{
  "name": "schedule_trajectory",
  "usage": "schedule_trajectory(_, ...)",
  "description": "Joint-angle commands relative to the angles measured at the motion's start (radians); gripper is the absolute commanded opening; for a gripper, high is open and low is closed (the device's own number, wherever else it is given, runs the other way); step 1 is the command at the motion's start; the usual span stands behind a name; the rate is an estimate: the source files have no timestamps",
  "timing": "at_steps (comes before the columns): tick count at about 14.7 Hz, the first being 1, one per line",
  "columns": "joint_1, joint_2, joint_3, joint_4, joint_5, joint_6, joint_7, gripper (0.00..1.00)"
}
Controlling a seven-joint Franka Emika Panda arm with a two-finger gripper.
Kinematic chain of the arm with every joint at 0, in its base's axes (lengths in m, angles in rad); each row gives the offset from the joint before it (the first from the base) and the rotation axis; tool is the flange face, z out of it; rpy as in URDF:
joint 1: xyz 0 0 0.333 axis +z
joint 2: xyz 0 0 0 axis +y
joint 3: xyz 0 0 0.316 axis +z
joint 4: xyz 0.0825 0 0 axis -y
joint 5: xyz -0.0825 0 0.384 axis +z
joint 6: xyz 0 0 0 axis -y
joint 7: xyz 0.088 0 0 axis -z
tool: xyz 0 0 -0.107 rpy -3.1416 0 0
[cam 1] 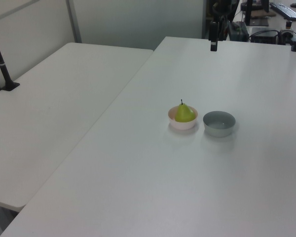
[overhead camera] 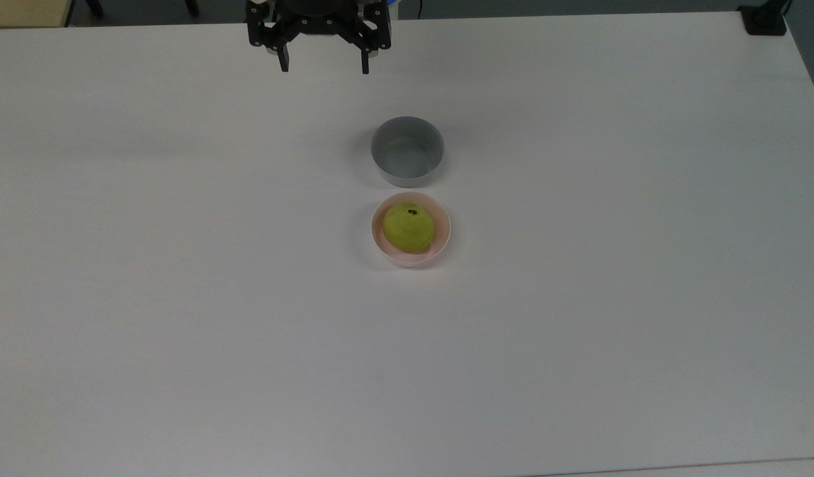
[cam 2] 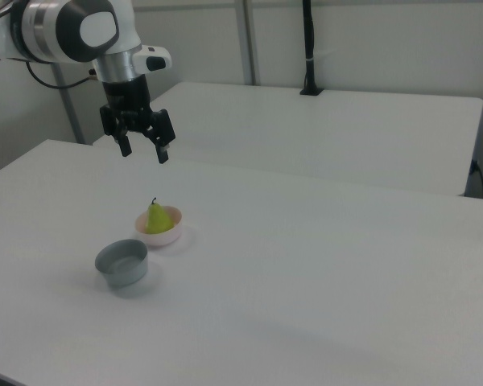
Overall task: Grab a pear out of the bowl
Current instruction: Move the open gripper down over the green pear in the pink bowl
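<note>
Two bowls sit close together on the white table (overhead camera: pixel 181 298): in the top view we see the pear (overhead camera: pixel 409 227) resting in the pink bowl (overhead camera: pixel 443 240), the grey bowl (overhead camera: pixel 407 151) just above it, the claw (overhead camera: pixel 324 68) spread wide and empty near the top edge. In the left view the pear (cam 1: pixel 185 113) stands stem-up. In the right view we see the claw (cam 2: pixel 145 150) hanging above and well apart from the pear (cam 2: pixel 155 218).

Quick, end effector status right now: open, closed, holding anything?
End effector: open, holding nothing, hanging in the air away from the pear, which sits in the pink bowl.
</note>
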Motion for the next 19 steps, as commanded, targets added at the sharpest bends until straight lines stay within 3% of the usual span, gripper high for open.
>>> schedule_trajectory(1,0.003,-0.011,-0.005,-0.003,-0.007,-0.025,-0.020,1.00)
schedule_trajectory(8,0.003,-0.011,-0.003,-0.004,-0.004,-0.028,-0.027,1.00)
schedule_trajectory(12,0.014,0.009,0.000,-0.013,-0.001,0.046,-0.053,1.00)
schedule_trajectory(19,0.070,0.117,0.003,-0.019,0.001,0.147,-0.057,1.00)
